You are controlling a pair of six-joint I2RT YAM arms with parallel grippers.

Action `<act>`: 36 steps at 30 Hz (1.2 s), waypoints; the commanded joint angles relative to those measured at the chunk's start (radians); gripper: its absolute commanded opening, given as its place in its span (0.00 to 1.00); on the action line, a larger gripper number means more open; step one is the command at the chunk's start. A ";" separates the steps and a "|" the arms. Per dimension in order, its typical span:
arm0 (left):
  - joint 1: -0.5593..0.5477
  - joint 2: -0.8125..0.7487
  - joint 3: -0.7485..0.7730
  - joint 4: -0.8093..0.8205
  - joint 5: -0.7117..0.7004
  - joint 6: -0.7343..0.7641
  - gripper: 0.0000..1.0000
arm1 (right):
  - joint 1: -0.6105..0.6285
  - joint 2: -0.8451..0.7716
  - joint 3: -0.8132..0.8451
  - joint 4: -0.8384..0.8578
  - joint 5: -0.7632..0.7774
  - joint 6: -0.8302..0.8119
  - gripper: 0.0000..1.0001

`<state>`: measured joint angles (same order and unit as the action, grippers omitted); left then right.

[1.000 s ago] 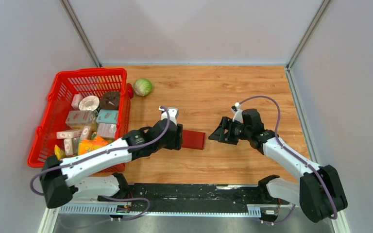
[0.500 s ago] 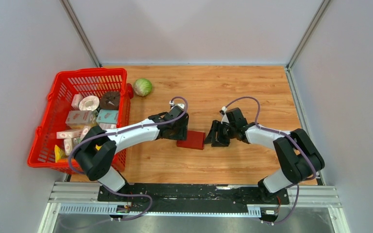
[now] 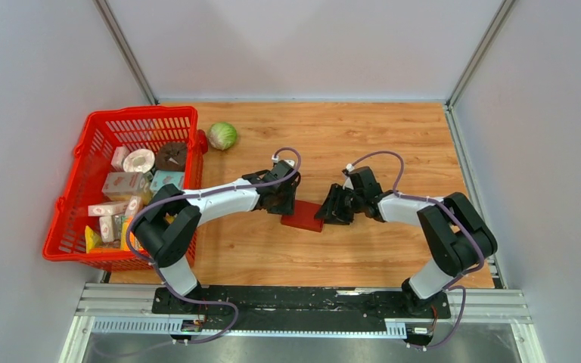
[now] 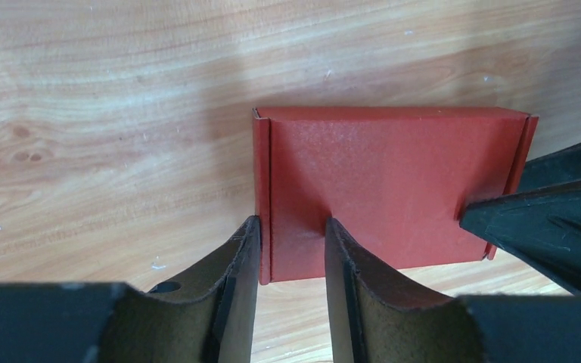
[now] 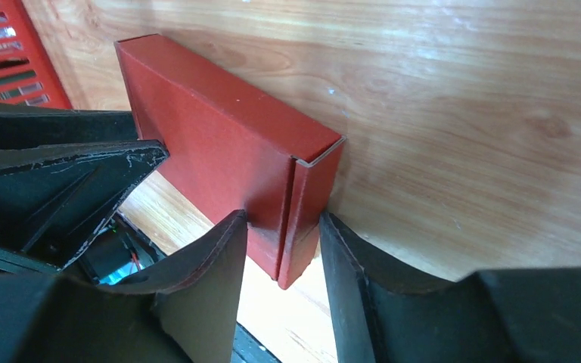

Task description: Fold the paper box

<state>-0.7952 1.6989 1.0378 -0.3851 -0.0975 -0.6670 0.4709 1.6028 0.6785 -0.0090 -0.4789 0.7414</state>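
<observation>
The table (image 3: 363, 136) was bare wood between plain grey walls, with the basket (image 3: 142, 111) of cartons (image 3: 125, 184) at my left and the cabbage (image 3: 222, 135) just past its far corner. Over the last second my right gripper (image 5: 284, 223) had come down from just off to the right and settled on the right end of the box (image 3: 302, 218). My left gripper (image 4: 291, 231) had come down onto the left end. Both pairs of jaws had narrowed on the way. The box had hardly shifted, only turned a little, so that its right end sat nearer to me. It lay mid-table, directly between my two grippers, already a closed, shallow rectangular shape and not a flat sheet. On the left, one finger (image 4: 234, 265) pressed the outside of the end wall and the other bore on the broad face just inside it, pinching that end. On the right the hold mirrored it, the end wall caught between the pads, with the edge of a flap standing slightly proud at the corner. I judged the folding nearly finished. Having both ends pinched meant I could square the box up or press that loose flap home. How firmly either pinch had bitten I could not tell.
</observation>
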 commanded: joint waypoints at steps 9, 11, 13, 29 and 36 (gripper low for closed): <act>-0.056 0.247 0.296 0.074 0.226 0.055 0.35 | -0.012 -0.243 -0.239 -0.018 0.333 0.410 0.37; -0.103 0.326 0.373 0.052 0.231 0.067 0.34 | -0.038 -0.316 -0.273 -0.067 0.358 0.461 0.38; -0.130 0.402 0.491 0.035 0.249 0.079 0.34 | -0.096 -0.407 -0.338 -0.095 0.387 0.493 0.38; -0.184 0.499 1.036 -0.276 0.162 0.167 0.58 | -0.336 -1.052 -0.288 -0.623 0.516 0.288 0.82; -0.087 0.196 0.957 -0.420 0.029 0.224 0.62 | -0.259 -0.930 0.008 -0.772 0.456 -0.075 0.83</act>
<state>-0.9516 2.1571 2.0171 -0.7067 0.0422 -0.4992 0.1509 0.5915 0.4877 -0.6807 -0.0265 0.9527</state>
